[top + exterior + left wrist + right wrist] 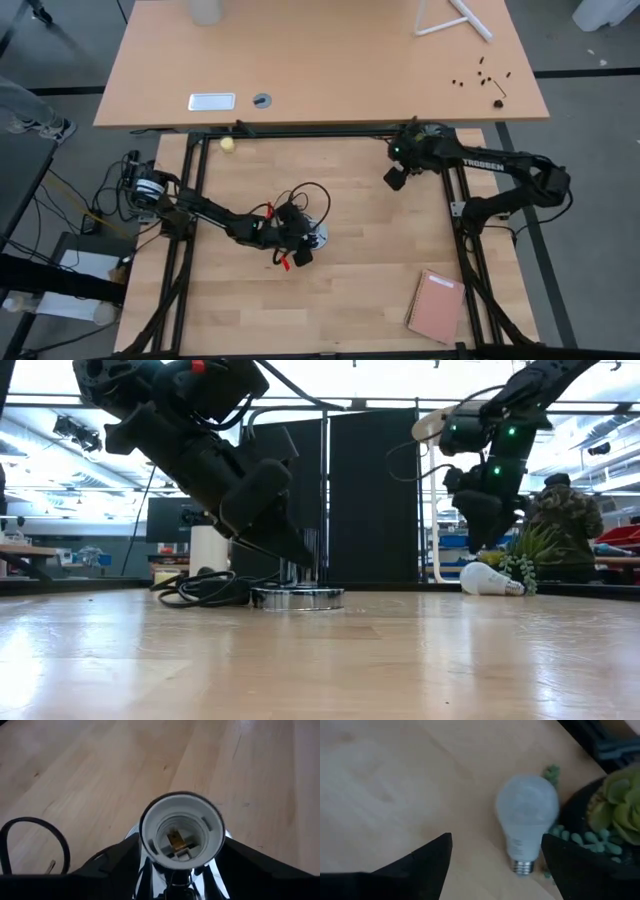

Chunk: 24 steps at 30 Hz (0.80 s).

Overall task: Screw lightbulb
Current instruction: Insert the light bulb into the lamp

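Note:
The white frosted lightbulb point(526, 815) lies on its side on the wooden table, next to a potted succulent point(615, 805); it also shows in the low view point(488, 580). In the high view my right arm hides it. My right gripper point(495, 862) hangs open above it, one finger on either side, touching nothing; it also shows in the high view point(395, 178). The lamp socket point(181, 830) stands upright on its round silver disc point(297, 598) at mid-table, its white mouth empty. My left gripper point(298, 240) is opening around the socket. My left gripper has the socket's chrome body point(150, 870) just below the white mouth, between its two parting fingers point(110, 867). It comes slanting down from the table's left side point(285, 540). The socket stands upright, its disc base on the table.
The socket's black cord point(205, 588) lies coiled beside the disc. A small yellowish ball point(228, 144) lies at the far left. A pink notebook point(435, 305) lies at the near right. A second table point(320, 60) stands beyond the far edge. A person point(565, 525) shows in the room behind.

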Tool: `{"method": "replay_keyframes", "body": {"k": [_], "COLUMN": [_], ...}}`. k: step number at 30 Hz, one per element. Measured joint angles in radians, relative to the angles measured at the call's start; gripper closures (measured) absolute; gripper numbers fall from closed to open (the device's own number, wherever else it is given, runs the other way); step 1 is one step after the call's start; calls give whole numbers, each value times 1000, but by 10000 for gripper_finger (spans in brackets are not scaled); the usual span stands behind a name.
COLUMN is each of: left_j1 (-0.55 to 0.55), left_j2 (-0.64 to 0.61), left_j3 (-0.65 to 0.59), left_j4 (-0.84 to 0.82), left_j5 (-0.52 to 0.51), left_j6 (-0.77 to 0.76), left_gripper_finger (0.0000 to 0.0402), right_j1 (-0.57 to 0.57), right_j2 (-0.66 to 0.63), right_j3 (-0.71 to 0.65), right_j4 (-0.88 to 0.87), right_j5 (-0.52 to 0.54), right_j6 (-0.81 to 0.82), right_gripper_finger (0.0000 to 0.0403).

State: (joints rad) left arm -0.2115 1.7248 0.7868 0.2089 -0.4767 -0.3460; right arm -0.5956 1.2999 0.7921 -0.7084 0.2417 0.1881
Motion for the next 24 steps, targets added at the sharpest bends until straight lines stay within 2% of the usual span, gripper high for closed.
{"method": "replay_keyframes", "body": {"k": [14, 24], "left_j1": [0, 0], "left_j2": [-30, -85], "left_j3": [0, 0], "left_j4": [-6, -2], "left_j5": [0, 1], "left_j6": [2, 24], "left_gripper_finger": [153, 153], "right_j1": [-85, -141], "right_j2": [131, 226], "right_j3": [0, 0], "right_j4": [-5, 94], "right_j5": [-20, -32], "right_j6": [3, -60], "right_gripper_finger": [80, 81]}}
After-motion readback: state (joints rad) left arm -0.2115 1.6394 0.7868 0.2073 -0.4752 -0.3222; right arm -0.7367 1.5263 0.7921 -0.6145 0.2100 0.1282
